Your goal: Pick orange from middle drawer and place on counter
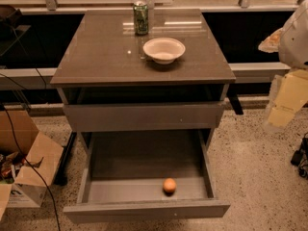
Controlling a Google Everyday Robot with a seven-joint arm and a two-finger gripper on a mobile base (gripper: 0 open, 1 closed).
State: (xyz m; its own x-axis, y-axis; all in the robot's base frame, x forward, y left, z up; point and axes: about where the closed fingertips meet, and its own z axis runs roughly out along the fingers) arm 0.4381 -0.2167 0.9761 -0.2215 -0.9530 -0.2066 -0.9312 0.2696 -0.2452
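Note:
The orange (169,186) is small and round. It lies on the grey floor of the middle drawer (120,190), near the drawer's front right. The drawer is pulled wide open below a closed grey drawer front (144,117). The glossy grey-brown counter (101,57) tops the cabinet. My gripper (285,104) hangs at the right edge of the view as a pale yellowish shape under the white arm (297,37). It is beside the cabinet above counter height, well away from the orange, with nothing seen in it.
A white bowl (164,49) stands on the counter's near half and a green can (140,18) on its far half. An open cardboard box (29,167) with cables sits on the speckled floor at the left. A railing and dark wall run behind the cabinet.

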